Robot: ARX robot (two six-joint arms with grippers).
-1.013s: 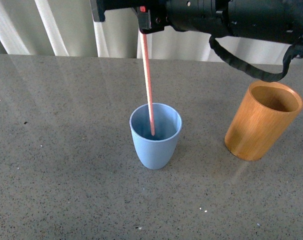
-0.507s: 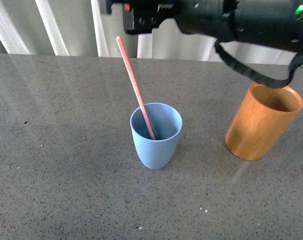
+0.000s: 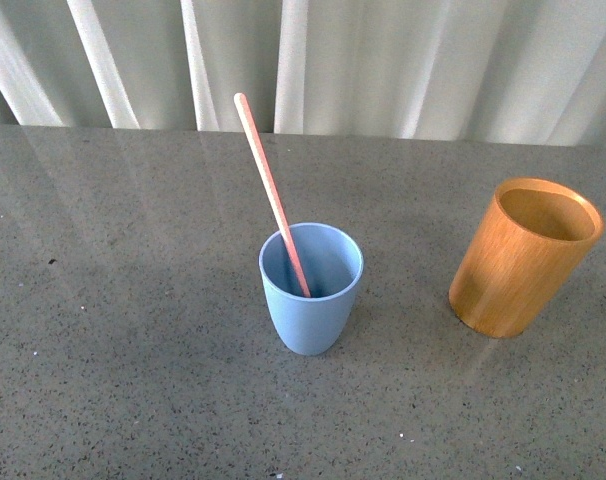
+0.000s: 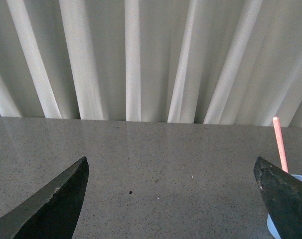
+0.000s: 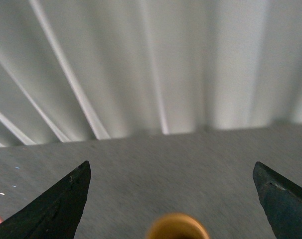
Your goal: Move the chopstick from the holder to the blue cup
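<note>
The left pincer (image 4: pixel 171 199) is spread wide, its 2 dark fingertips (image 4: pixel 51 206) sitting at opposite edges of the left wrist view with nothing but bare grey speckled tabletop (image 4: pixel 156 164) between them. Just beside its far fingertip, on the outer side rather than in the gap, the pink-salmon chopstick (image 4: pixel 280 144) rises past the pale rim of the blue cup (image 4: pixel 290 209), most of which is hidden behind that fingertip. The stick is clear of both fingertips and untouched.

The right pincer (image 5: pixel 171 199) is likewise parted wide and holds nothing. Its 2 dark fingertips (image 5: pixel 54 206) frame a blurred stretch of tabletop, and the rounded orange-brown rim of the holder (image 5: pixel 177 226) lies roughly midway between them, below the pincer and apart from both tips. A small pink trace shows at the very edge of that view beside 1 fingertip; it is too small to identify with certainty.

In the front view neither pincer appears. There the chopstick (image 3: pixel 272 195) stands inside the blue cup (image 3: pixel 311 290), lower end down in the cup, leaning against the rim so that its upper end tilts away from the holder. The cup stands upright on the tabletop (image 3: pixel 133 350), and the holder (image 3: pixel 523 257) stands well apart from it, upright, with nothing visible in its mouth. Pale pleated curtains (image 3: pixel 403 65) hang behind the tabletop.
</note>
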